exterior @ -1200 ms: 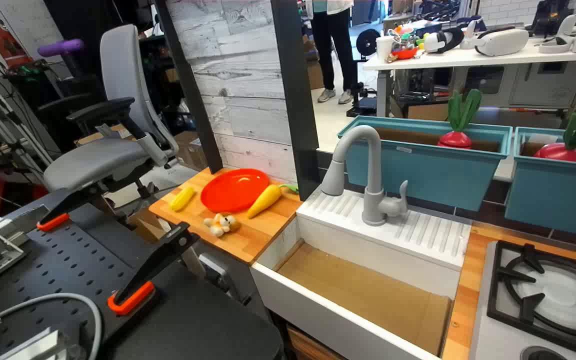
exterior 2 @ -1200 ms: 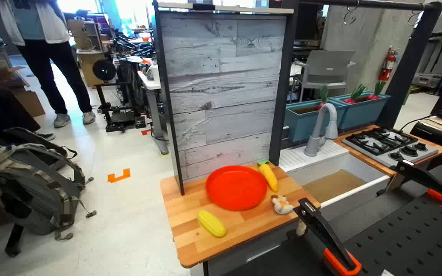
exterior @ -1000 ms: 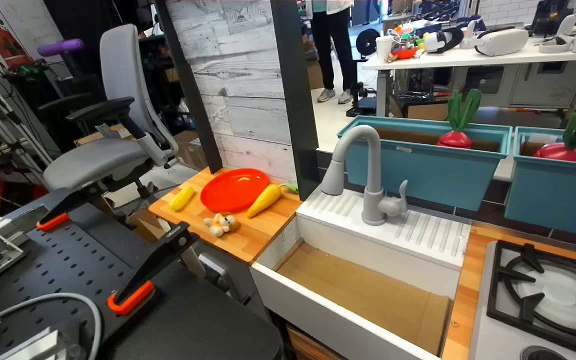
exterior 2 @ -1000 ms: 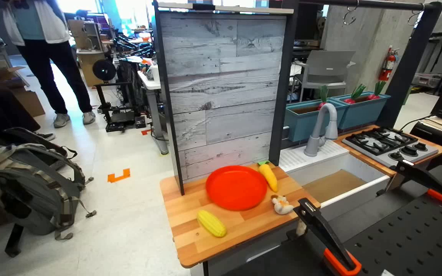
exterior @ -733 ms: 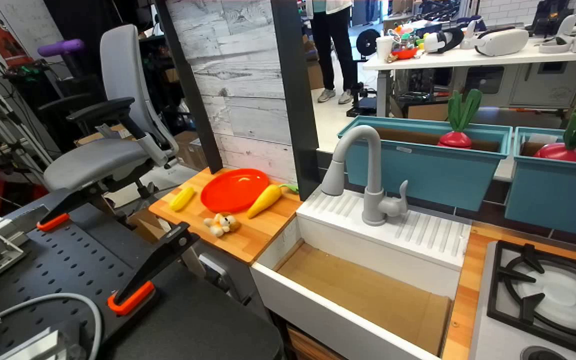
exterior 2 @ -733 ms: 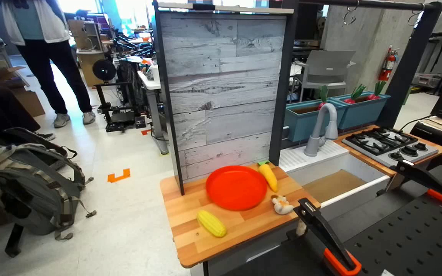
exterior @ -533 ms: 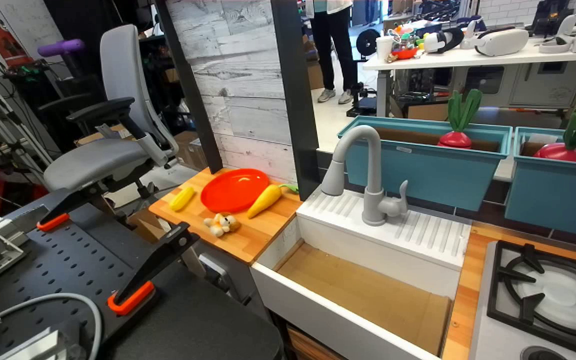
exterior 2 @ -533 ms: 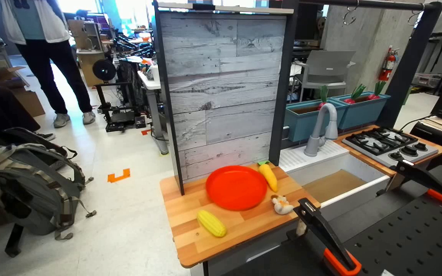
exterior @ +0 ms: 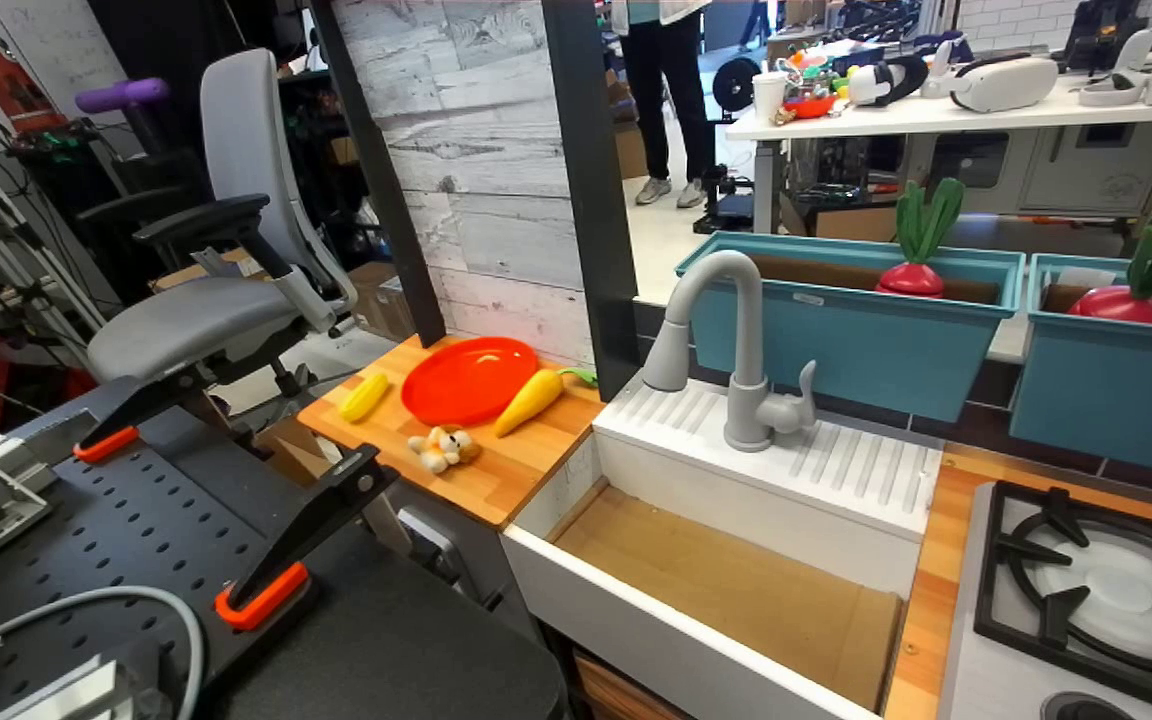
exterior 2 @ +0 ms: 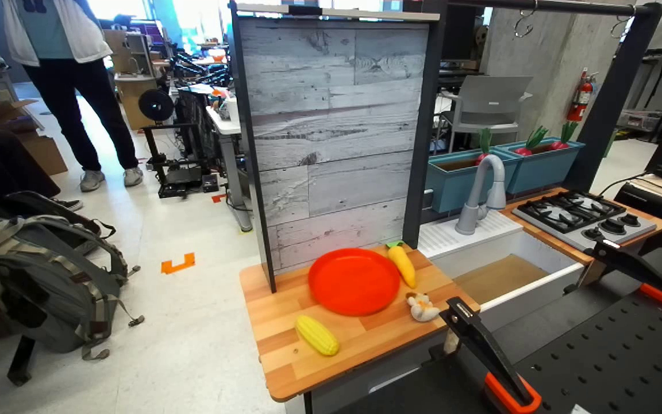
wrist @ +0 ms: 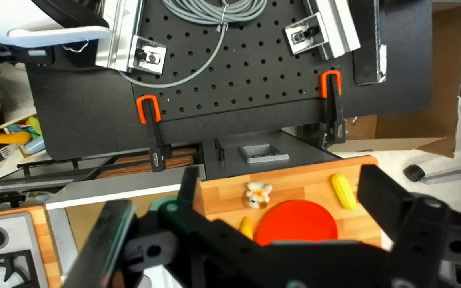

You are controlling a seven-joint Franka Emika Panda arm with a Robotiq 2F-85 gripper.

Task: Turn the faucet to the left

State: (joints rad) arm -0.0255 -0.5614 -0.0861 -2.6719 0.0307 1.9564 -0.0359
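The grey gooseneck faucet (exterior: 748,330) stands upright on the white ribbed ledge behind the sink. In this exterior view its spout head (exterior: 668,358) points left, over the ledge's left part; its lever handle (exterior: 788,411) sticks out right with the tip up. The faucet (exterior 2: 470,210) also shows in an exterior view. In the wrist view my gripper (wrist: 280,172) is open and empty, its fingers wide apart, high above the counter. It is apart from the faucet, which is mostly or wholly hidden behind the gripper body in the wrist view.
The white sink (exterior: 676,640) has cardboard in its bottom. The wooden counter (exterior: 486,490) holds a red plate (exterior: 471,380), yellow corn (exterior: 364,398), a carrot-like toy (exterior: 531,402) and a plush toy (exterior: 443,449). Teal planters (exterior: 836,345) stand behind the faucet; a stove (exterior: 966,620) is beside the sink.
The faucet and the counter things have not moved. A small dark shape now shows at the top right corner of an exterior view; I cannot tell what it is. The background person shifts slightly.
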